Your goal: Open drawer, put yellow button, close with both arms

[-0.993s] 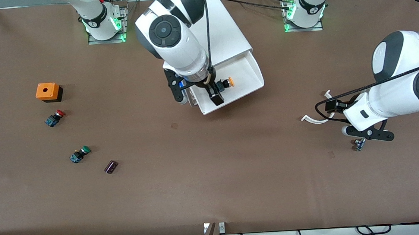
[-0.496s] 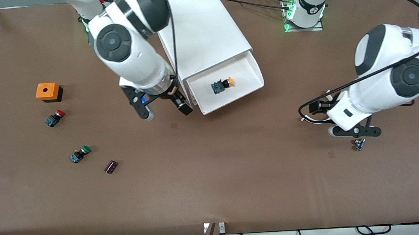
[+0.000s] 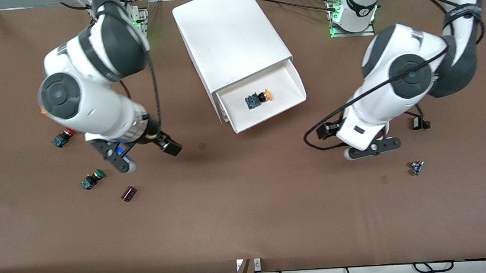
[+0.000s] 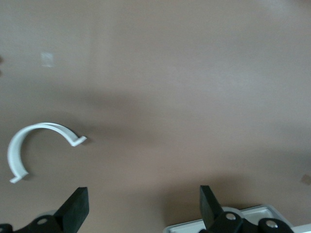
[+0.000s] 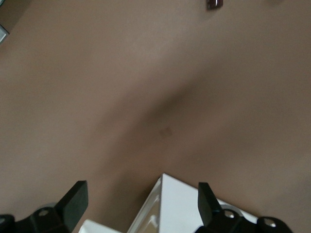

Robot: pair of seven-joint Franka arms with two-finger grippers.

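Observation:
The white cabinet point(image 3: 230, 33) stands at the back middle of the table with its top drawer point(image 3: 285, 100) pulled out. The yellow button point(image 3: 258, 98) lies on its side in the drawer, free of both grippers. My right gripper point(image 3: 147, 155) is open and empty over the bare table, between the drawer and the green button; its own view point(image 5: 141, 198) shows a white cabinet corner point(image 5: 189, 208). My left gripper point(image 3: 349, 141) is open and empty over the table toward the left arm's end of the drawer; its own view point(image 4: 143, 206) shows a white drawer corner point(image 4: 243, 218).
A red button point(image 3: 63, 137), a green button point(image 3: 92, 179) and a small purple part point(image 3: 128, 193) lie toward the right arm's end. A small blue part point(image 3: 416, 167) lies toward the left arm's end. A white curved strip point(image 4: 39, 145) lies on the table.
My right gripper let go of the yellow button in the drawer and swung away toward the right arm's end. My left gripper moved closer to the drawer.

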